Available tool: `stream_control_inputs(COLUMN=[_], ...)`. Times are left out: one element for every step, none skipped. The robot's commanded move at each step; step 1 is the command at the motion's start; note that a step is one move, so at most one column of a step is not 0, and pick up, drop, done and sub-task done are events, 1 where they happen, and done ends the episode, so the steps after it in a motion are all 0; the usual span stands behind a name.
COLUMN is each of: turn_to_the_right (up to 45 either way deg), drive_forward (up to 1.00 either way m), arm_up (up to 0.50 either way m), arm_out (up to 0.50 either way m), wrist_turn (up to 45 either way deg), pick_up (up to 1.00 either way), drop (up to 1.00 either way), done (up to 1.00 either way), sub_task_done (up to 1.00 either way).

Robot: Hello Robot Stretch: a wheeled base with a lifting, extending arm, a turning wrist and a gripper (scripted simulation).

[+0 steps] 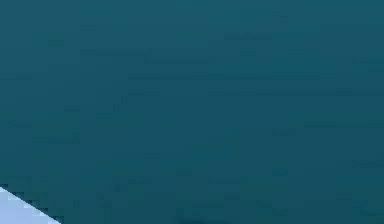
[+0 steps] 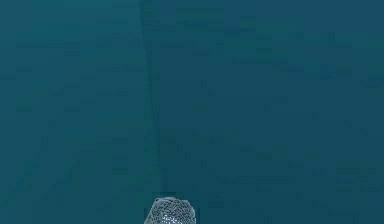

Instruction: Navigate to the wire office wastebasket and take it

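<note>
A wire mesh wastebasket point(image 2: 172, 212), silvery with an open lattice, shows its rounded top at the bottom edge of the arm side view, just left of the middle. It stands in front of a dark teal wall point(image 2: 250, 90); its lower part is cut off by the picture's edge.
The teal wall point(image 1: 200, 100) stands close in the forward view, with a pale light-blue wedge of floor point(image 1: 20, 208) at the bottom left corner. In the arm side view a faint vertical seam point(image 2: 147, 90) marks a corner between two teal wall faces above the basket.
</note>
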Motion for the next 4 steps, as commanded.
stream_control_inputs(turn_to_the_right=[0.0, 0.0, 0.0, 0.0], drive_forward=[0.00, 0.00, 0.00, 0.00], arm_up=[-0.30, 0.00, 0.10, 0.00], arm_out=[0.00, 0.00, 0.00, 0.00], wrist_turn=[0.0, 0.0, 0.0, 0.0], pick_up=[0.00, 1.00, 0.00, 0.00], drop=[0.00, 0.00, 0.00, 0.00], done=[0.00, 0.00, 0.00, 1.00], sub_task_done=[0.00, 0.00, 0.00, 0.00])
